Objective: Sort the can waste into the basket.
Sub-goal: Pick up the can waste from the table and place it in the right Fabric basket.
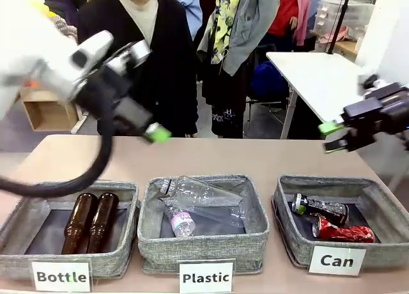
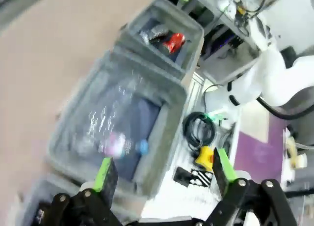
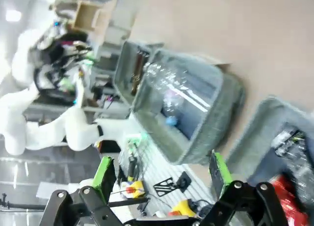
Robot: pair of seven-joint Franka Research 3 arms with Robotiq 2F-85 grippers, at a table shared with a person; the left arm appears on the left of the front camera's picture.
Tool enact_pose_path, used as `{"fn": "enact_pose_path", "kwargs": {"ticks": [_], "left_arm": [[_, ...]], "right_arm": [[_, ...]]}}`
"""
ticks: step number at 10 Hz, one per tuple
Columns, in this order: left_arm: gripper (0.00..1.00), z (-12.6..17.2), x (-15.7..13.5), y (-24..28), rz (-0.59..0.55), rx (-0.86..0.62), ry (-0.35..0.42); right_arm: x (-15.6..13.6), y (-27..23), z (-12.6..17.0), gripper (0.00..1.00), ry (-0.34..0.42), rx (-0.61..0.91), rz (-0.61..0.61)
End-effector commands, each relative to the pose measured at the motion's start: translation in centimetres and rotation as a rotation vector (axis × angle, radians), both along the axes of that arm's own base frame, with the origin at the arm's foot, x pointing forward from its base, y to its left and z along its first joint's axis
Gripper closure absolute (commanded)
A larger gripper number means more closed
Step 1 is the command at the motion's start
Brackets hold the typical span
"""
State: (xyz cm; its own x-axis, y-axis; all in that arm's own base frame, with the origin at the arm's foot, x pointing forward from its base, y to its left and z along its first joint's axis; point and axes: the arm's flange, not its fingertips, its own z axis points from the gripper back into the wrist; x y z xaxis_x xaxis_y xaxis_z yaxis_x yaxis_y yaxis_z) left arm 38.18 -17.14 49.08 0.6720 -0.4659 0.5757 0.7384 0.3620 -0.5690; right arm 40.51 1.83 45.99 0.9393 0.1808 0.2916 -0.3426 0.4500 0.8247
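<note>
White "Can" label [image 1: 337,261] marks the rectangular grey woven basket [image 1: 285,208]; 2 cans are seen lying inside, black one [image 1: 321,208] behind crushed red one [image 1: 343,232]. Left tool [image 1: 155,133] and right tool [image 1: 331,137] are held raised, spread wide, empty; sorting is judged complete.

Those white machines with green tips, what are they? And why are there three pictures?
They are two robot arms. Each ends in a claw with two green-padded fingers. The front picture comes from a camera between the arms, looking across the table at a person standing behind it. There the left claw and right claw hang above the table, both open and holding nothing. The other two pictures come from little cameras on the wrists, looking down past each claw's fingers. On the table sit three grey baskets. The "Bottle" basket holds two brown bottles, the "Plastic" basket holds clear plastic bottles, and the "Can" basket holds a black can and a crushed red can.
</note>
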Motion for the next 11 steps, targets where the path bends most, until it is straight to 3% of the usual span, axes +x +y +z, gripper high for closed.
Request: {"fn": "enact_pose_path", "kwargs": {"ticks": [1, 3, 4, 5, 11], "left_arm": [[0.00, -4.2, 1.6, 6.2, 0.093, -0.206, 0.178], [0.00, -9.9, 2.0, 10.4, 0.133, -0.345, 0.296], [0.00, -11.4, 2.5, 11.2, 0.096, -0.413, 0.286], [0.00, -8.6, 0.5, 10.9, 0.113, -0.254, 0.265], [0.00, -8.6, 0.5, 10.9, 0.113, -0.254, 0.265]], "right_arm": [[1.7, 4.0, -1.4, 0.00, 0.087, 0.069, 0.063], [2.6, 5.9, -3.0, 0.00, 0.187, 0.201, 0.089], [3.8, 5.9, -3.5, 0.00, 0.221, 0.230, 0.061], [1.0, 6.5, -3.6, 0.00, 0.140, 0.125, 0.104], [1.0, 6.5, -3.6, 0.00, 0.140, 0.125, 0.104]]}}
